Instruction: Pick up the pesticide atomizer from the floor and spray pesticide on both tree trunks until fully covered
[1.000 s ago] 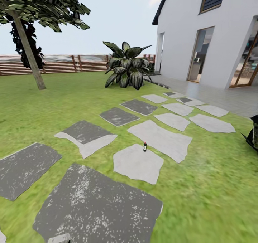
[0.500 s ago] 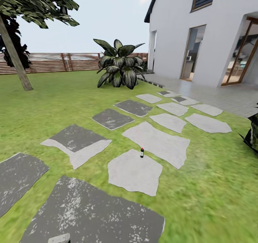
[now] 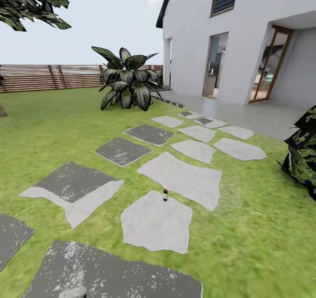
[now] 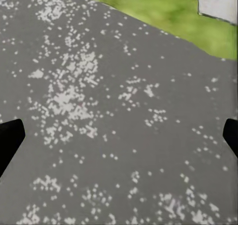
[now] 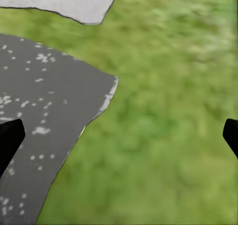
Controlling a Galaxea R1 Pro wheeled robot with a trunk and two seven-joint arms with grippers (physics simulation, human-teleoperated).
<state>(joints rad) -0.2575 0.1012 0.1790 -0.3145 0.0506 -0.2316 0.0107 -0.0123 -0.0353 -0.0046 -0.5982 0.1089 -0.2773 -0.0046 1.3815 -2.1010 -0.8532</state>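
Observation:
The pesticide atomizer (image 3: 165, 194), a small dark bottle with a red cap, stands upright at the far edge of a pale stepping stone (image 3: 156, 223) in the head view, a few steps ahead. One tree's foliage (image 3: 26, 1) hangs at the upper left, and a sliver of its trunk (image 3: 1, 110) touches the left edge. My left gripper (image 4: 119, 140) is open above a dark speckled stone (image 4: 99, 111). My right gripper (image 5: 119, 140) is open above grass (image 5: 163, 135) beside that stone's edge. Nothing is between either pair of fingers.
Grey stepping stones (image 3: 180, 179) run across the lawn (image 3: 254, 227) toward a paved terrace (image 3: 259, 116) and the white house (image 3: 245, 39). A large broad-leaved plant (image 3: 127, 85) stands ahead, a dark leafy bush (image 3: 305, 155) at the right edge, and a slatted wooden fence (image 3: 48, 76) behind.
The whole head view has swung right, so the tree has slid almost off the left edge and more of the house and right-hand bush show. The atomizer has not moved on its stone.

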